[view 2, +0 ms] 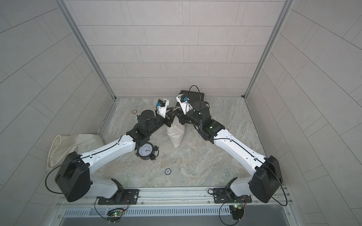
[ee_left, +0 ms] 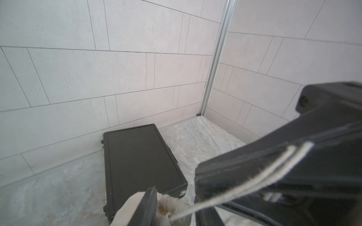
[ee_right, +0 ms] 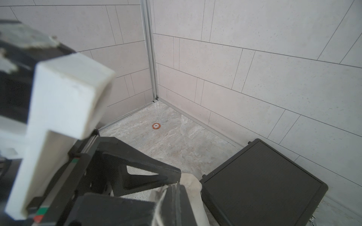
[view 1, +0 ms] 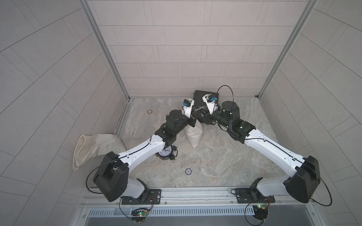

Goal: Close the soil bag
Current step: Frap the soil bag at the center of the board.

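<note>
Standing between left fingers (view 1: 193, 121) and right fingers (view 1: 201, 117): 1 bag (view 1: 194, 135). Right pair clenched on its string (ee_left: 288, 156); left pair's grip unclear. Beyond them 1 case (ee_left: 141, 156); well apart, 1 clock (view 1: 166, 153), 2 chips (view 1: 188, 171).

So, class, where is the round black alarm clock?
In both top views the round black alarm clock rests on the marbled tabletop, left of centre, by the white left forearm, with the small cream cloth bag and blue poker chip nearest.
</note>
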Robot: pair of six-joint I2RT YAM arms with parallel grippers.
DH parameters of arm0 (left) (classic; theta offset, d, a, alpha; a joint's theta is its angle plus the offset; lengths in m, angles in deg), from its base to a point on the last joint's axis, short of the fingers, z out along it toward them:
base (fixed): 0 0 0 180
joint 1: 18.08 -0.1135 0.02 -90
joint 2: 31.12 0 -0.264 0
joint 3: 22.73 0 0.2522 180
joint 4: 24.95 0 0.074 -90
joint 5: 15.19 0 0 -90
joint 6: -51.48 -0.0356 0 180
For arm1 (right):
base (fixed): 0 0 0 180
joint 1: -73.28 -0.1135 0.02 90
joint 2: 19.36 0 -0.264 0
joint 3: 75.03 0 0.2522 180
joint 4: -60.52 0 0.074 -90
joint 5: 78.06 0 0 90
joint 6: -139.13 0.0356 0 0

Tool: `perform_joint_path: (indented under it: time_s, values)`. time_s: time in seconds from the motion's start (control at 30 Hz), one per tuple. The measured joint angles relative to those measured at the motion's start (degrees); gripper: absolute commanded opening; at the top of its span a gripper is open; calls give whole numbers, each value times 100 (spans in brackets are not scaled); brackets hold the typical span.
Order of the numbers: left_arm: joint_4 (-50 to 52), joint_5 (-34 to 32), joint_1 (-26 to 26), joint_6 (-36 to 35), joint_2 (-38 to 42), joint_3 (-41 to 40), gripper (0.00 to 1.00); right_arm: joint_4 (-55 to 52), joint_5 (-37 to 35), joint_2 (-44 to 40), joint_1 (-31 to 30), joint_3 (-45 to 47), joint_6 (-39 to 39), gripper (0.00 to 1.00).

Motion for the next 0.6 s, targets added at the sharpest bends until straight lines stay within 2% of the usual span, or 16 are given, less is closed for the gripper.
perform_joint_path:
  time_s: [0.17, 0.6]
  values:
    - [-7, -24, 24, -122, -197, 168, 14, -111, -20, -79, 4, 0, -28, 0]
    - [-846, -597, 350, 57, -702, 85, 13, -824, -254, -568, 105, 24, 199, 0]
